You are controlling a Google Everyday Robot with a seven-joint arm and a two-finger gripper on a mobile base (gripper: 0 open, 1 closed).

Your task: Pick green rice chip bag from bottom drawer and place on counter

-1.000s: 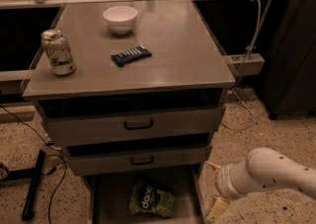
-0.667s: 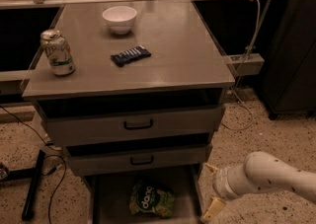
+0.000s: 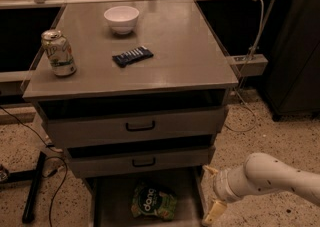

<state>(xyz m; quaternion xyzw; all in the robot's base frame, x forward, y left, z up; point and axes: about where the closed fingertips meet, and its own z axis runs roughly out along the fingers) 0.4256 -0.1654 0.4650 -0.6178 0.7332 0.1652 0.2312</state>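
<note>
The green rice chip bag [image 3: 153,202] lies flat on the floor of the open bottom drawer [image 3: 114,198], near its middle front. My gripper [image 3: 210,192] hangs low at the drawer's right side, to the right of the bag and apart from it, on the white arm [image 3: 272,177]. Its two cream fingers [image 3: 212,213] are spread open with nothing between them. The grey counter [image 3: 180,58] is the cabinet's top, well above the gripper.
On the counter stand a white bowl [image 3: 121,19], a soda can [image 3: 59,53] at the left edge and a small dark blue wrapper [image 3: 132,56]. Two upper drawers with black handles [image 3: 140,126] stick out slightly. Cables and a black stand leg [image 3: 34,186] lie on the floor at left.
My arm and gripper have shifted a little to the left, toward the open bottom drawer. The bag and the things on the counter have not moved.
</note>
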